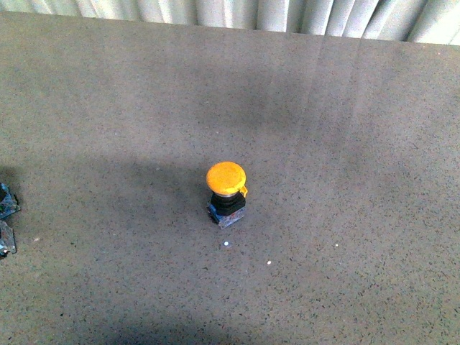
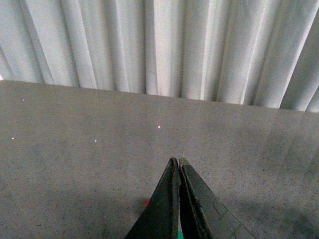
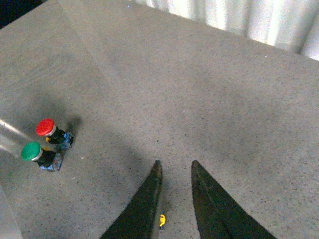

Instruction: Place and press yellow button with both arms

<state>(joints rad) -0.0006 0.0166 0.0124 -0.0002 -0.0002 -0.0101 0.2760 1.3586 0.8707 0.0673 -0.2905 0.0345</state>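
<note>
The yellow button [image 1: 226,178] stands upright on the grey table, near the middle of the front view, orange-yellow cap on top, black body and small blue base [image 1: 226,214] below. Neither arm shows in the front view. In the left wrist view my left gripper [image 2: 178,161] is shut with nothing between its fingers, above bare table. In the right wrist view my right gripper [image 3: 176,164] is open and empty above the table. A tiny yellow bit [image 3: 162,220] shows beside one finger; I cannot tell what it is.
A red-capped button [image 3: 46,127] and a green-capped button [image 3: 31,151] stand side by side in the right wrist view. Blue-grey bits [image 1: 7,203] lie at the table's left edge. A white curtain [image 2: 159,45] hangs behind the table's far edge.
</note>
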